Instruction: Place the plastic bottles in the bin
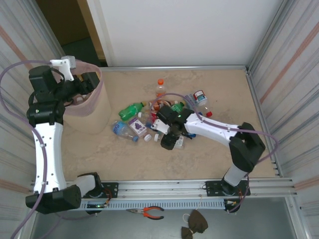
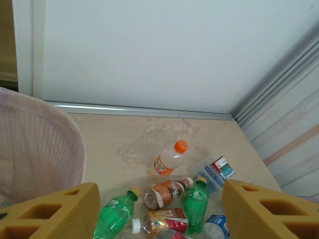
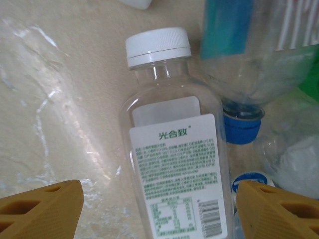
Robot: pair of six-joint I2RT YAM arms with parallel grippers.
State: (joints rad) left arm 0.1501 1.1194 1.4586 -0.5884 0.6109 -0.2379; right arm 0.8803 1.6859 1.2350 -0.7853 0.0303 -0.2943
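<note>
1 clear white-capped bottle [image 3: 172, 149] lies flat on the bench [image 1: 199, 164] right under the right gripper [image 3: 158, 206]. Its long axis runs straight out from the wrist, cap at the far end, so the spread fingers [image 3: 45, 204] stand either side of its labelled body, not yet pinching. The right arm is plainly nearer. The left gripper [image 2: 159, 209], also spread and empty, hangs over the bin [image 1: 94, 112], left of the bottle pile.

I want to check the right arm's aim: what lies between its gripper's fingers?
A clear bottle with a white cap and white label lies between the open fingers of the right gripper, as the right wrist view shows.
</note>
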